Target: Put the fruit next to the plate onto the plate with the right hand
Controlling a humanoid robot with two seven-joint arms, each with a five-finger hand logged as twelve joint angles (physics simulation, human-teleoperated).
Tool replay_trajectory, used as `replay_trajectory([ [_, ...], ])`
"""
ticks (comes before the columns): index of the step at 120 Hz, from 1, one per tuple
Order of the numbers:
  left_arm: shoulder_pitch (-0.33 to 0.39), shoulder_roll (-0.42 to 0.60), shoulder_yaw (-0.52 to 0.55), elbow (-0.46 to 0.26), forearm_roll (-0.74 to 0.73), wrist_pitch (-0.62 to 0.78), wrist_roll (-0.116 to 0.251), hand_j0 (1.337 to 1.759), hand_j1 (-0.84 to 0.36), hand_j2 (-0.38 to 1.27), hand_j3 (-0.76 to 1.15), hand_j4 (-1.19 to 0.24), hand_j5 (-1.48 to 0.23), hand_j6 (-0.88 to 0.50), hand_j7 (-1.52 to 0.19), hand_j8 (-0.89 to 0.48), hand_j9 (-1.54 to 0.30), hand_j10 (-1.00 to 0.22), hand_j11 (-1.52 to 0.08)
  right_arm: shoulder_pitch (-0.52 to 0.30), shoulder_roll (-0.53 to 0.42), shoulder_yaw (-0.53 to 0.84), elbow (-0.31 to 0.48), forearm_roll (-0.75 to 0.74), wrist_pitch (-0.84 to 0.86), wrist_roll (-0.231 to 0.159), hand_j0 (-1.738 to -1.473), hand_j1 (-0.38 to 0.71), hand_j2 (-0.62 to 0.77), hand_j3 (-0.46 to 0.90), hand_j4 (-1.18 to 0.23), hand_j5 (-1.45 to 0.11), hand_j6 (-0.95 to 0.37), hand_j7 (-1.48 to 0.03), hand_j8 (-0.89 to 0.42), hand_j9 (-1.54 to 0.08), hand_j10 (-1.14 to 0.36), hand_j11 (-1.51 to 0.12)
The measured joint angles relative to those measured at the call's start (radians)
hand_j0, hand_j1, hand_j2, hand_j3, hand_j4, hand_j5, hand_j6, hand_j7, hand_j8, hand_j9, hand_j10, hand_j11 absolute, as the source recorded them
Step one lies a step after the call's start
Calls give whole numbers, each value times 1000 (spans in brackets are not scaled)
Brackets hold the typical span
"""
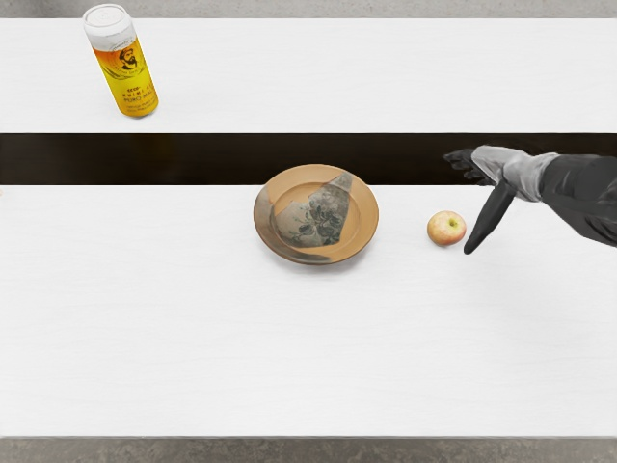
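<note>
The table (pixel 193 338) spans the frame. The plate (pixel 361 206) sits at centre. The right hand (pixel 492 178), at the right edge, is released and holds nothing. Its fingers appear extended, though they blur against the dark gap. A can (pixel 121 60) stands upper left. The apple (pixel 446 229) rests between plate and hand. It is judged light, rigid, smooth and prone to rolling, so grasp it across its widest part.

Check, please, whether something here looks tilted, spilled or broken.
Nothing is spilled or broken. The yellow can on the far table leans in the picture, likely only camera perspective. The plate bears a grey patch, apparently glaze. The apple lies beside it, near the right hand.
</note>
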Motion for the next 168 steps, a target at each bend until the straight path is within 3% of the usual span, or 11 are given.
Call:
replay_trajectory([
  [25, 0, 0, 0, 0, 0, 0, 0, 1658, 349, 0, 0, 0, 0, 0, 0, 0, 0, 0, 0, -4, 132, -61, -58, -147, -153, -29, -1658, -299, -7, 0, -46, -56, -48, -55, -47, -56, -45, -56],
  [52, 0, 0, 0, 0, 0, 0, 0, 1658, 349, 0, 0, 0, 0, 0, 0, 0, 0, 0, 0, -64, 195, -81, -113, -189, -234, -33, -1658, -300, -7, 0, -45, -55, -47, -55, -46, -55, -45, -55],
  [93, 0, 0, 0, 0, 0, 0, 0, 1658, 349, 0, 0, 0, 0, 0, 0, 0, 0, 0, 0, -125, 236, -84, -131, -192, -369, -33, -1658, -87, -42, 0, -222, -286, -223, -285, -222, -285, -222, -285],
  [157, 0, 0, 0, 0, 0, 0, 0, 1658, 349, 0, 0, 0, 0, 0, 0, 0, 0, 0, 0, -129, 247, -82, -137, -182, -329, -33, -1658, 182, -76, 0, -449, -583, -450, -582, -450, -583, -449, -583],
  [168, 0, 0, 0, 0, 0, 0, 0, 1658, 349, 0, 0, 0, 0, 0, 0, 0, 0, 0, 0, -129, 245, -79, -137, -182, -316, -34, -1656, 216, -43, 0, -501, -650, -502, -649, -410, -653, -437, -655],
])
